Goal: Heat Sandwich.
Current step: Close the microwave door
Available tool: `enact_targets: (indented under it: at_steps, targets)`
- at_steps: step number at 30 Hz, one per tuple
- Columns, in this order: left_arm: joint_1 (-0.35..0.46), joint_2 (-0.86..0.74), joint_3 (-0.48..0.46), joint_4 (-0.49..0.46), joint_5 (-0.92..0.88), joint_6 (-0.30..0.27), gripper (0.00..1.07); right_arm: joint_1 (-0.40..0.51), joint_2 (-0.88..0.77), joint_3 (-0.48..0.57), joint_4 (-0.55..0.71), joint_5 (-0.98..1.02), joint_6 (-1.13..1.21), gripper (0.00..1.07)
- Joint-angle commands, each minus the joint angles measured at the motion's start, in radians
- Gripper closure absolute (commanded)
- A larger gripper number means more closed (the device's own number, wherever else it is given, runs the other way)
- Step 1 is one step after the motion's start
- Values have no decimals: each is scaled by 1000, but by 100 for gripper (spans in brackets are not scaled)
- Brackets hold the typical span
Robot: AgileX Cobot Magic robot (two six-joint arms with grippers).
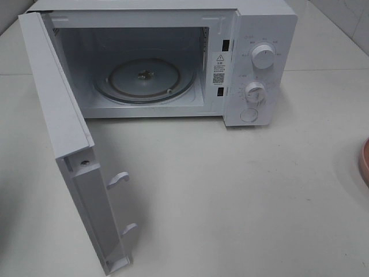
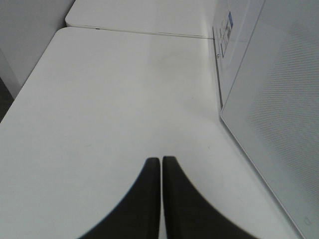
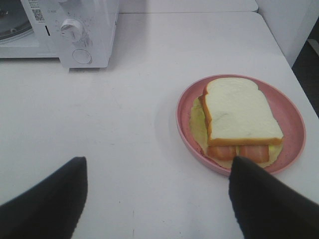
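The white microwave (image 1: pixel 248 63) stands at the back of the table with its door (image 1: pixel 63 144) swung wide open and an empty glass turntable (image 1: pixel 144 79) inside. The sandwich (image 3: pixel 239 117), white bread over orange and yellow filling, lies in a round pink dish (image 3: pixel 187 122). Only the dish's rim (image 1: pixel 364 161) shows in the high view, at the right edge. My right gripper (image 3: pixel 157 194) hangs open above the table, just short of the dish. My left gripper (image 2: pixel 161 167) is shut and empty, beside the outer face of the open door (image 2: pixel 279 124).
The microwave's control panel carries two knobs (image 1: pixel 263 56) and a round button (image 1: pixel 249 115). The open door juts far toward the table's front on the left. A seam between two tabletops (image 2: pixel 139 31) runs behind the left gripper. The table's edge (image 3: pixel 299 79) lies close beyond the dish.
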Motion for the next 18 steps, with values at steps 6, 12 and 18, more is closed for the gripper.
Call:
enact_targets:
  at_steps: [6,12,18]
  targets:
    - [1,194,119,11,-462,1,106,-7,-26,2,-1,-7,-4,31]
    - [0,346,126,149,-694,-73,106,-7,-26,2,-1,-7,-4,31]
    - [0,426,125,329,-821,-190,106,-7,-26,2,-1,-7,-4,31]
